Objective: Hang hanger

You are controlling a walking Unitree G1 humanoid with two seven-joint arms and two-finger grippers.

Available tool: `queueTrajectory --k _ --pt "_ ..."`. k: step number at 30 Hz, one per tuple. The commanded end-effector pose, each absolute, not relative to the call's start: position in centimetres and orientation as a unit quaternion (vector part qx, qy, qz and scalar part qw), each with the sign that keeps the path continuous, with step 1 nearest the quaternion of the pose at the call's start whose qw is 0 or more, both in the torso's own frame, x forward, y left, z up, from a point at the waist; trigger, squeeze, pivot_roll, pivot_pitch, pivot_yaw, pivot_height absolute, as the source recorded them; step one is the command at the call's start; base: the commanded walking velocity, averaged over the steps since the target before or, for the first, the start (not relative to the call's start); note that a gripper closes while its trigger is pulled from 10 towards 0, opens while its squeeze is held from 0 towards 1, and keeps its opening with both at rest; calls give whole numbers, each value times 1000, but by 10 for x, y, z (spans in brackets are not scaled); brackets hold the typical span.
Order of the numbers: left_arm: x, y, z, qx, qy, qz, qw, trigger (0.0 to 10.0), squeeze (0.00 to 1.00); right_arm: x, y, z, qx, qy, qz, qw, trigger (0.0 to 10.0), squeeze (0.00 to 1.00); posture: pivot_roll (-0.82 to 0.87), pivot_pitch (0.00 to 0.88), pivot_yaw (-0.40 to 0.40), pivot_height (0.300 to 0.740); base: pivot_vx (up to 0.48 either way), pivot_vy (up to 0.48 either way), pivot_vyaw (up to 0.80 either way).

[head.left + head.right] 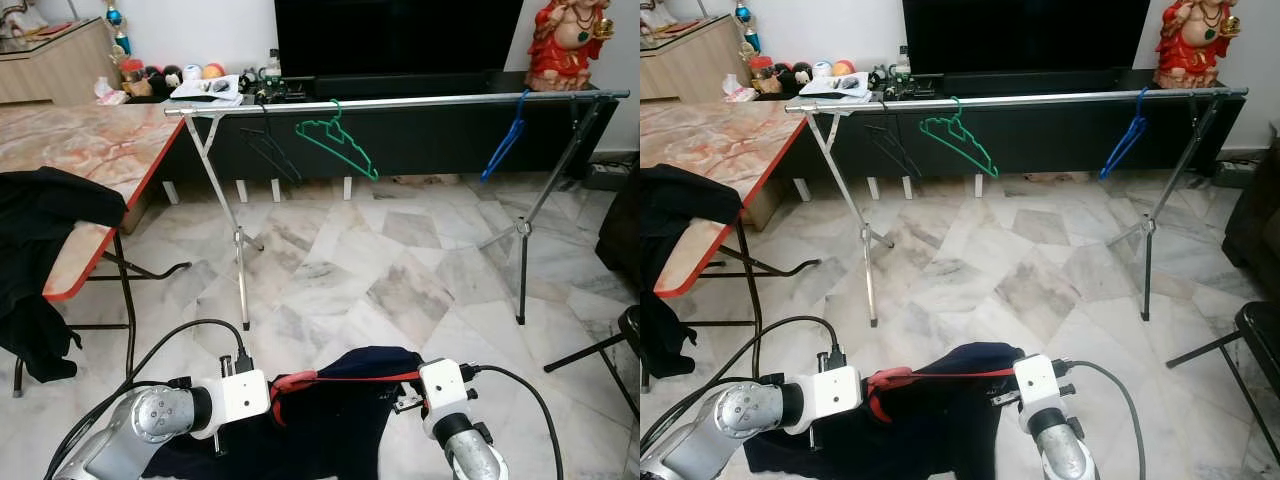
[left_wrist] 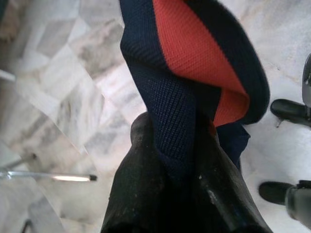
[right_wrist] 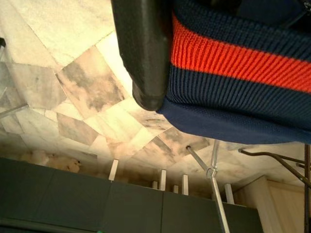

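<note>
No readable writing or labels. Navy garment with red stripe (image 1: 330, 395) is stretched low between both grippers above the marble floor (image 1: 400, 270). Left gripper (image 2: 187, 170) jaws are clamped on the fabric, which runs between them. Right gripper (image 1: 405, 398) jaws: one finger (image 3: 146, 53) lies against the stripe, closure can't be confirmed. Green hanger (image 1: 335, 142), blue hanger (image 1: 503, 145) and a black hanger (image 1: 268, 150) hang on the metal rail (image 1: 400, 103), well ahead.

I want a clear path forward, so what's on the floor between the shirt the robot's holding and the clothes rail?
Bare marble floor lies between the navy shirt and the clothes rail, as the eye views show.
</note>
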State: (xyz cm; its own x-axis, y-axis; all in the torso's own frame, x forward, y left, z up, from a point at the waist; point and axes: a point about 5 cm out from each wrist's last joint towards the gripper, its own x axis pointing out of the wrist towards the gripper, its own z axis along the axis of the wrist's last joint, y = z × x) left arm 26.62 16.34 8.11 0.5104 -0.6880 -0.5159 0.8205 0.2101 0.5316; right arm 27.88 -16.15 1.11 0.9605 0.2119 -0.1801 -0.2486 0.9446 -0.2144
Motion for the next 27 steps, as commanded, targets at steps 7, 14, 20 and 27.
queueTrajectory --k 7,14,20,27 --pt "254 189 93 480 -2 -534 696 10000 0 273 -170 2 -136 110 127 976 0 0 67 51 38 740 0 0 0" --pt "254 200 97 502 -46 -521 689 10000 0 263 -178 -7 -147 138 126 971 0 0 67 47 36 740 0 0 0" --pt "254 205 103 522 -98 -523 667 10000 0 257 -184 -12 -162 152 137 965 0 0 63 53 36 740 0 0 0" --pt "250 210 96 582 -105 -571 569 10000 0 254 -189 -14 -175 161 139 961 0 0 65 65 36 740 0 0 0"
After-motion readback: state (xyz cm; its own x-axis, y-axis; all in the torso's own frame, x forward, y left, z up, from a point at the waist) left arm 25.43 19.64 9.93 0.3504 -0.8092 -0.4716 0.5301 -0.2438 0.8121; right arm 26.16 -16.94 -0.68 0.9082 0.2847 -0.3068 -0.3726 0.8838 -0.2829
